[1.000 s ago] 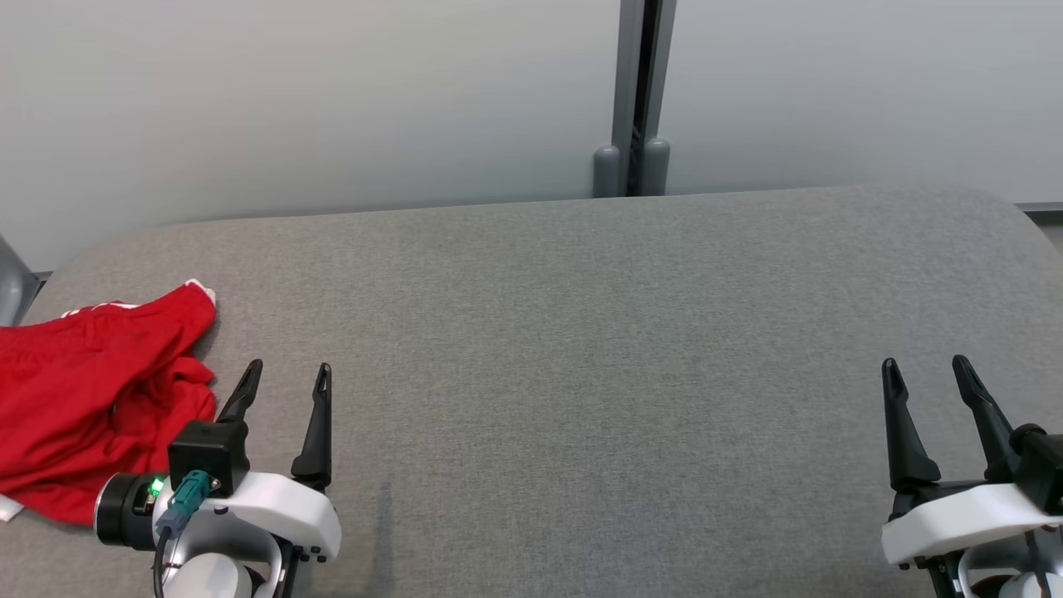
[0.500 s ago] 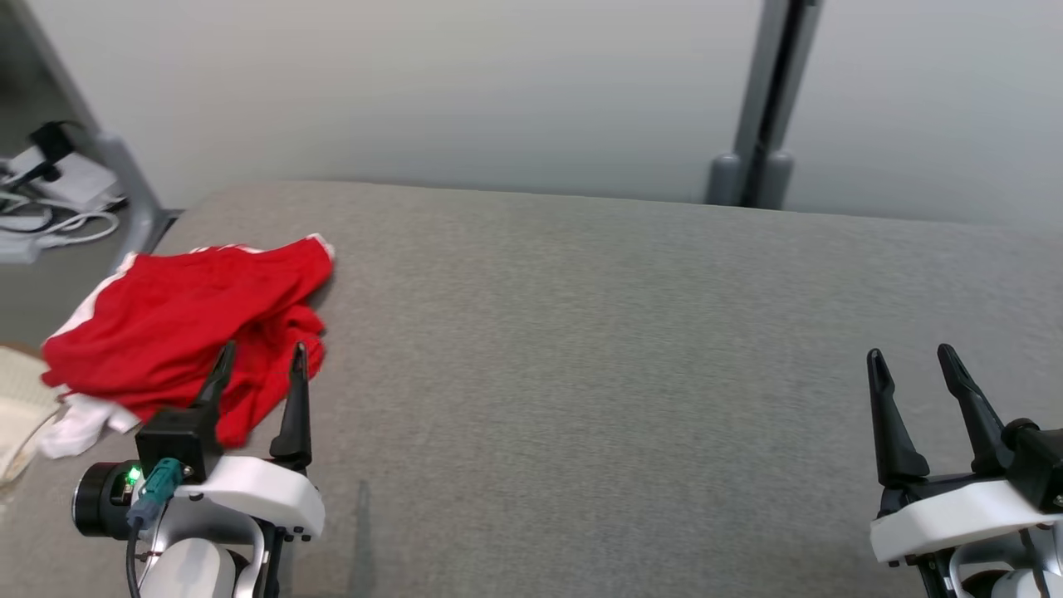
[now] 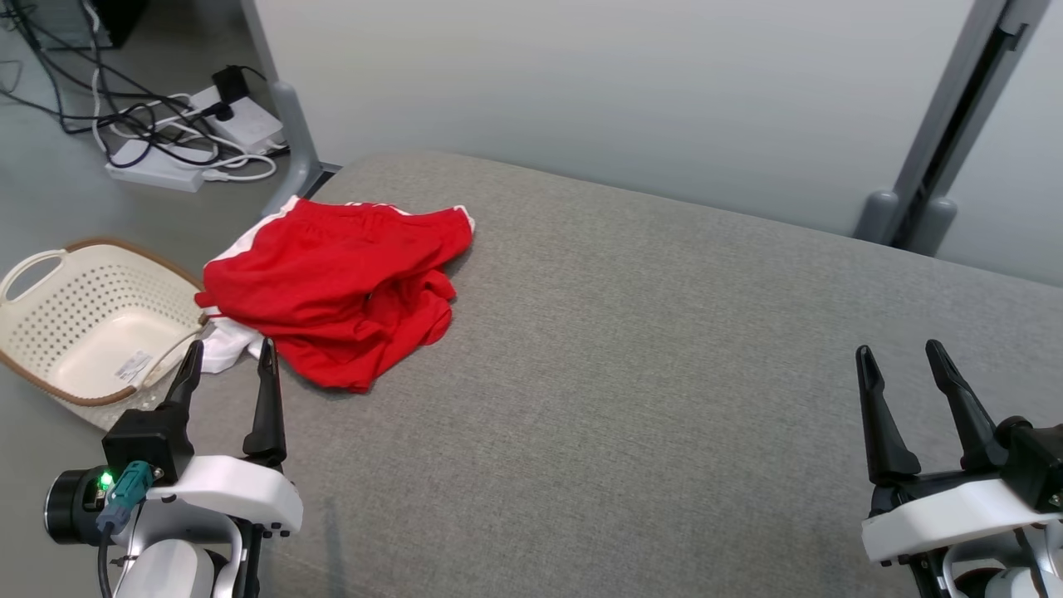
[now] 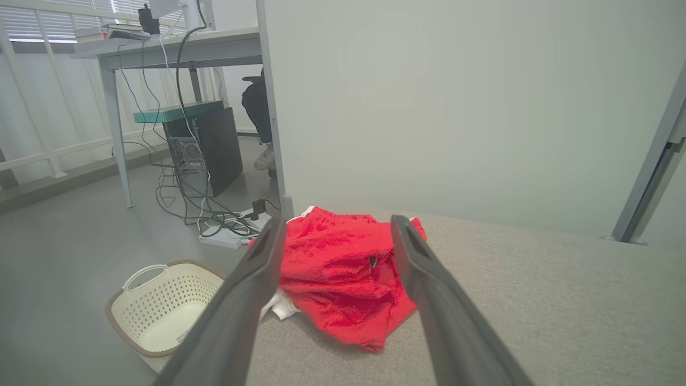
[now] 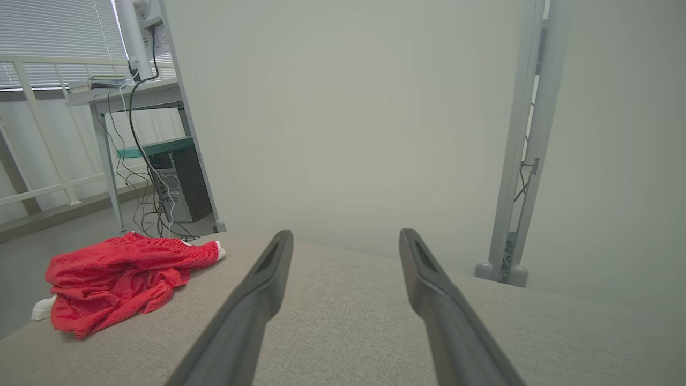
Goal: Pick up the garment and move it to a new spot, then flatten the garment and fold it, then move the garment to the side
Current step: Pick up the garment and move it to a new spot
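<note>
**A:** Where is the garment (image 3: 332, 282)?

**B:** It's bunched in a red heap at the far left corner of the grey padded table (image 3: 664, 374). A white sleeve spills over the left edge, above the cream laundry basket (image 3: 100, 286) on the floor. The print isn't showing, only red cloth with a white-trimmed hem along the back.

**A:** And the grippers?

**B:** Both are spread wide and empty. The left gripper (image 3: 231, 344) hangs well above the table's near left corner with its fingers pointing forward. The right gripper (image 3: 898, 349) mirrors it at the near right, over bare cloth.

**A:** Why hold them like that?

**B:** I'd call it a ready stance. The jaws are parted so either one can close on fabric, and the arms are kept back so the head camera sees the heap unblocked.

**A:** How does the shirt sit relative to the left one?

**B:** It's ahead of it and a little to its right, near but apart. In the left wrist view the heap sits framed between the two fingers, further along the table. The white sleeve is the closest part. The right gripper is well apart from the shirt, across the table.

**A:** So which one reaches?

**B:** Probably the left one, aiming for a raised fold, not the flat hem.
</note>
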Motion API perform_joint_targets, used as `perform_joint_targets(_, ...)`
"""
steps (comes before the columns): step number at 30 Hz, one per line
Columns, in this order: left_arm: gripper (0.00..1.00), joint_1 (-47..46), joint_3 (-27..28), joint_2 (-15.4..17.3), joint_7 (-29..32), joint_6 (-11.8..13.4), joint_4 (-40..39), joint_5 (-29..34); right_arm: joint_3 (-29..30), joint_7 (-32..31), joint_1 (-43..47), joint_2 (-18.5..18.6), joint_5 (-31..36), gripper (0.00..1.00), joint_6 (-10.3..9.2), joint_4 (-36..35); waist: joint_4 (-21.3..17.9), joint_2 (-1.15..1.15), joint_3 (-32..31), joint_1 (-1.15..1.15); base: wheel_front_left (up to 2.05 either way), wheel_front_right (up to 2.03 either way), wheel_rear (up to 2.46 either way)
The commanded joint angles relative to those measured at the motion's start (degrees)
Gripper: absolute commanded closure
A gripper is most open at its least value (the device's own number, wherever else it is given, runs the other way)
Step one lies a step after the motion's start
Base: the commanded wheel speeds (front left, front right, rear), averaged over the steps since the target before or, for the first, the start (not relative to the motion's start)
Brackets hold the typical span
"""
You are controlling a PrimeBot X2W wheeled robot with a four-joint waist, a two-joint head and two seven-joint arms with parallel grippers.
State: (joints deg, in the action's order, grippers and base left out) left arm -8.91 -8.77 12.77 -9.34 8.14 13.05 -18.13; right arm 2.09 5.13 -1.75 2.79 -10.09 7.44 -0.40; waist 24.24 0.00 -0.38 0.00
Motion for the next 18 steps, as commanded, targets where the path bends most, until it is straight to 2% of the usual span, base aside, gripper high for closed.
perform_joint_targets(1, 0.00, 0.1, 0.0, 0.2, -0.1, 0.3, -0.3, -0.3, 0.1, 0.1, 0.1, 0.2, -0.2, 0.00, 0.08, -0.1, 1.0, 0.00, 0.0, 0.00, 0.00, 0.00, 0.00)
perform_joint_targets(18, 0.00, -0.8, -0.1, 0.6, -0.3, 0.6, -0.3, -1.2, 0.4, 0.4, -0.1, 0.2, -0.8, 0.00, 0.08, 0.5, 2.4, 0.00, 0.2, 0.00, 0.00, 0.00, 0.00)
